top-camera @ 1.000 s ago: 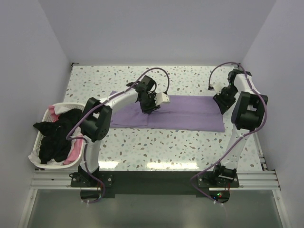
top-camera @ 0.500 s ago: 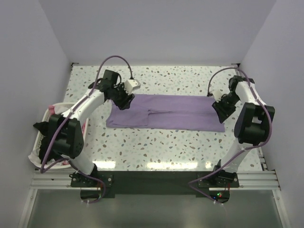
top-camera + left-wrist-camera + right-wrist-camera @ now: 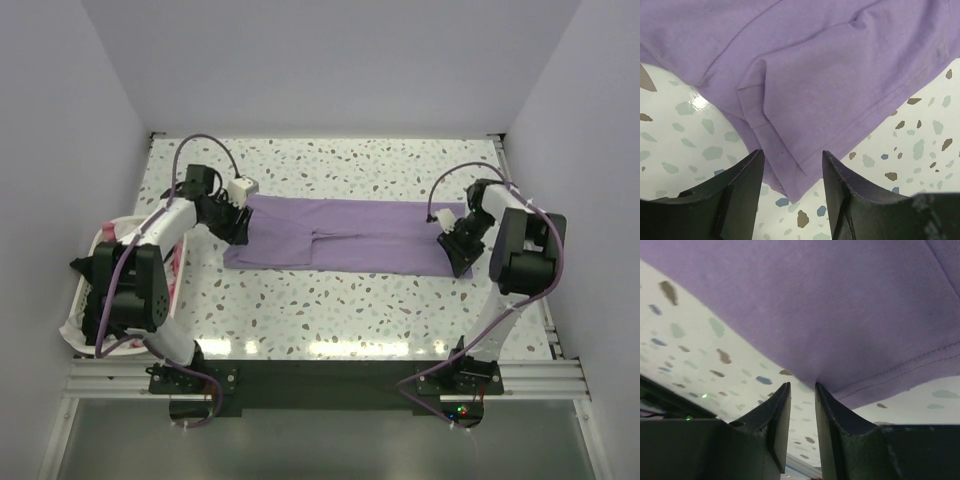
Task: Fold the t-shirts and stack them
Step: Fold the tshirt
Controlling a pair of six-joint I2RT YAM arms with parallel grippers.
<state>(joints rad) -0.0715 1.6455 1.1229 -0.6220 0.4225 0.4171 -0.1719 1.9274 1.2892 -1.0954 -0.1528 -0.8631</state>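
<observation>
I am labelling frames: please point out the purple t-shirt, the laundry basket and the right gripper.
purple t-shirt (image 3: 370, 238): top view, middle of cloth.
laundry basket (image 3: 75, 335): top view, near rim.
right gripper (image 3: 802, 386): right wrist view, between fingertips.

**Legible markings: none**

No text, label, brand, number or sign readable in any of the three views.
</observation>
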